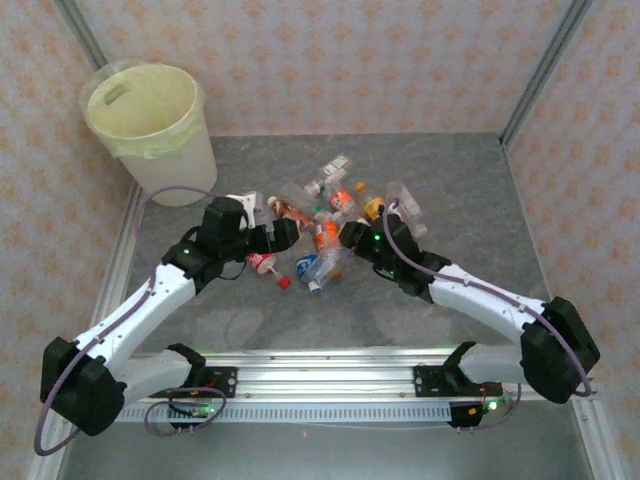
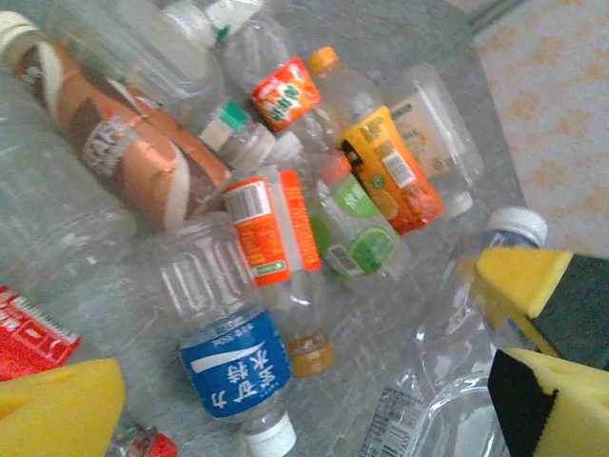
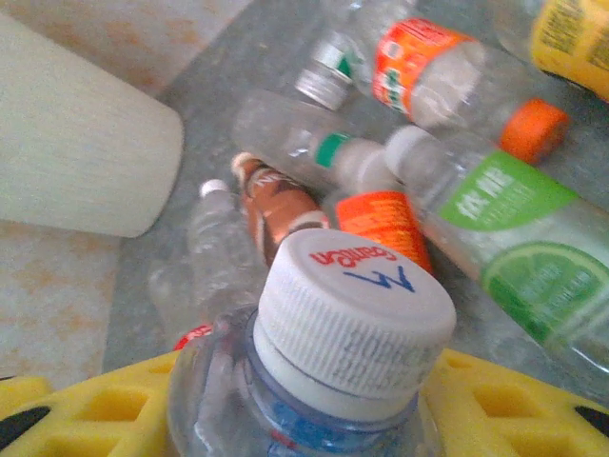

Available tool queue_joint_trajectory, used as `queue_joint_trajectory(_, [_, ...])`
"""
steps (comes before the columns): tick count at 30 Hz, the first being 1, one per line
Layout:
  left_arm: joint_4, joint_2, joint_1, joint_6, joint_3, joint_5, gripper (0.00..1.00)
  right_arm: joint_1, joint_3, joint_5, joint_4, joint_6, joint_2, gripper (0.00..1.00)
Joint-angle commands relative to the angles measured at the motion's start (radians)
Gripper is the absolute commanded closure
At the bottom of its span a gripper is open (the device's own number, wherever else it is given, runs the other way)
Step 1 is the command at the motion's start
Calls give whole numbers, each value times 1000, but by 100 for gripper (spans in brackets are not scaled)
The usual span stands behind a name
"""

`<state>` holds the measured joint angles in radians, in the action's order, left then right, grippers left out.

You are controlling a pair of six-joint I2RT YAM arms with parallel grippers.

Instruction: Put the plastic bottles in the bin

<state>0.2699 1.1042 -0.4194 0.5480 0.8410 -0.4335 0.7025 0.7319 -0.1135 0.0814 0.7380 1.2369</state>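
Observation:
The plastic bottles [image 1: 330, 215] lie in a loose pile mid-table. The cream-white bin [image 1: 150, 120] with its pale yellow liner stands at the far left corner, and its wall [image 3: 76, 143] is also in the right wrist view. My right gripper [image 3: 314, 409] is shut on a clear bottle with a white cap [image 3: 357, 319], yellow pads pressed on both sides of its shoulder. My left gripper [image 2: 314, 400] stands open above the pile, over a blue-label bottle [image 2: 233, 367]. In the top view, the left gripper [image 1: 283, 237] and right gripper [image 1: 352, 236] face each other across the pile.
A brown-label bottle [image 2: 124, 143], orange-label bottles [image 2: 271, 228], a green-label one [image 2: 362, 238] and a yellow-orange one [image 2: 395, 171] lie close together. A red cap [image 1: 284, 282] sits on a bottle at the front of the pile. Patterned walls close the table's back and sides.

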Motion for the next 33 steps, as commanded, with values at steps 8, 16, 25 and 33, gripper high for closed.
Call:
queue_joint_trajectory(8, [58,-7,-8,-319,133,-301,0,4,204,-146,94,-155,1,75])
queue_joint_trajectory(16, [126,67,-8,-430,251,-465,0,4,285,-292,113,-213,12,74])
queue_joint_trajectory(25, [211,117,-14,-497,295,-565,7,5,327,-284,150,-195,55,74])
queue_joint_trajectory(33, [104,99,-21,-439,250,-486,46,3,361,-305,147,-190,92,68])
